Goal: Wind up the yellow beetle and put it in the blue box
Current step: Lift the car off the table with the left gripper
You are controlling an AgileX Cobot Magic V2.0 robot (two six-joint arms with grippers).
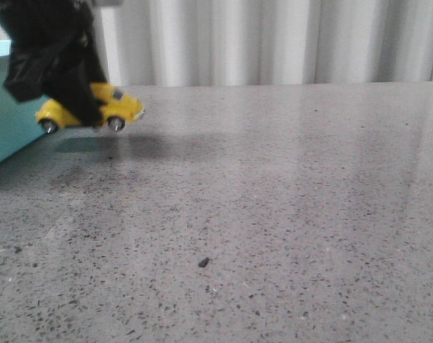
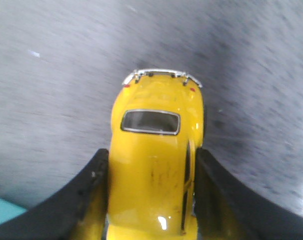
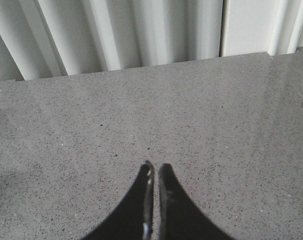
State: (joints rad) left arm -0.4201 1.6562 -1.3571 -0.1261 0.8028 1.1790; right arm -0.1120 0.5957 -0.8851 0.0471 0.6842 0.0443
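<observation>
My left gripper [image 1: 84, 107] is shut on the yellow beetle [image 1: 123, 106] and holds it in the air above the grey table, at the far left, next to the blue box [image 1: 6, 107]. In the left wrist view the beetle [image 2: 151, 165] sits between my two black fingers [image 2: 94, 200], gripped by its sides, its chrome bumper pointing away. A corner of the blue box [image 2: 4, 210] shows in that view. My right gripper [image 3: 154, 167] is shut and empty, high over bare table; it does not show in the front view.
The grey speckled table [image 1: 274, 200] spreads to the right and front. A small dark speck [image 1: 203, 262] lies on it near the front. A white corrugated wall [image 1: 274, 39] runs along the back edge.
</observation>
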